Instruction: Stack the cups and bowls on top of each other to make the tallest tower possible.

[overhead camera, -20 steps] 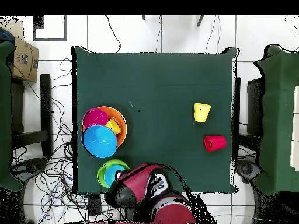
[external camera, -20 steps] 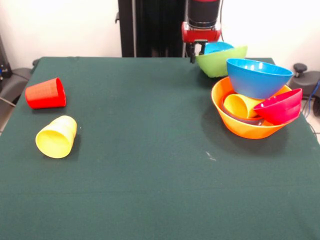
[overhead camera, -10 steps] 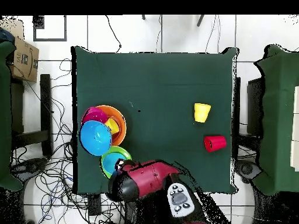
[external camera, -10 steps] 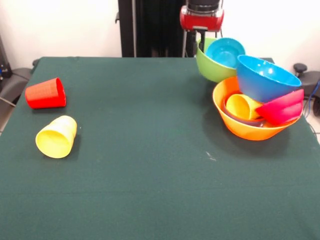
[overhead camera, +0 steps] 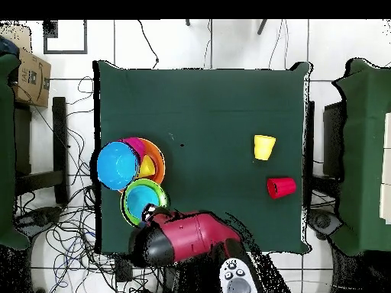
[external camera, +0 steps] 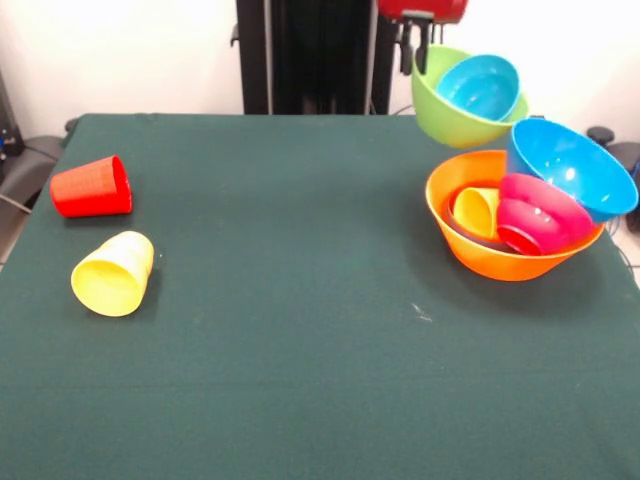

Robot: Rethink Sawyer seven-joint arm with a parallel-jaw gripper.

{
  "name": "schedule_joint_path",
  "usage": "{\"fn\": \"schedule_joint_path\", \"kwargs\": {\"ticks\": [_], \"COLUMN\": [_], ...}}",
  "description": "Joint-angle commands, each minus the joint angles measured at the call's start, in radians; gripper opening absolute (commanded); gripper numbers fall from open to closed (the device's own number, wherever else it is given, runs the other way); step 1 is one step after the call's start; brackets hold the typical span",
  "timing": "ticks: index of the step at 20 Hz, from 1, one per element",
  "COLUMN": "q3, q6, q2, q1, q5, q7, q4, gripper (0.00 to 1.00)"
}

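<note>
The arm has risen at the table's (external camera: 300, 300) far right corner in the front view, only its red wrist and the gripper (external camera: 424, 45) showing at the top edge. The dark fingers (external camera: 423, 55) pinch the far left rim of the lime green bowl (external camera: 445, 105), which hangs clear of the cloth, tipped with its mouth toward the camera. A small light-blue bowl (external camera: 482, 88) sits nested inside it.

Just below and to the right, the large orange bowl (external camera: 480, 250) rests near the table's right edge. Inside it lie a yellow cup (external camera: 476, 212) on its side and a crimson bowl (external camera: 535, 215) tilted on edge. A medium blue bowl (external camera: 570, 180) leans on the orange bowl's far right rim, overhanging the table's edge.

Near the left edge, well apart from the bowls, 2 cups lie on their sides: a red cup (external camera: 92, 187) and, nearer the camera, a second yellow cup (external camera: 113, 273).

From overhead, the arm's red body (overhead camera: 187, 238) covers the table's bottom edge beside the green bowl.
</note>
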Motion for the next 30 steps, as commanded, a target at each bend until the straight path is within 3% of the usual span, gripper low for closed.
{"fn": "schedule_joint_path", "kwargs": {"ticks": [1, 5, 10, 16, 30], "q3": [0.154, 0.195, 0.196, 0.209, 0.114], "q6": [0.129, 0.206, 0.191, 0.214, 0.176], "q2": [-0.145, -0.223, -0.177, -0.192, -0.073], "q1": [-0.034, -0.071, -0.076, -0.070, 0.095], "q5": [0.120, 0.192, 0.166, 0.186, 0.133], "q7": [-0.058, -0.119, -0.091, -0.067, 0.077], "q4": [0.114, 0.130, 0.113, 0.105, -0.018], "gripper": [0.00, 0.00, 0.00, 0.00, 0.00]}}
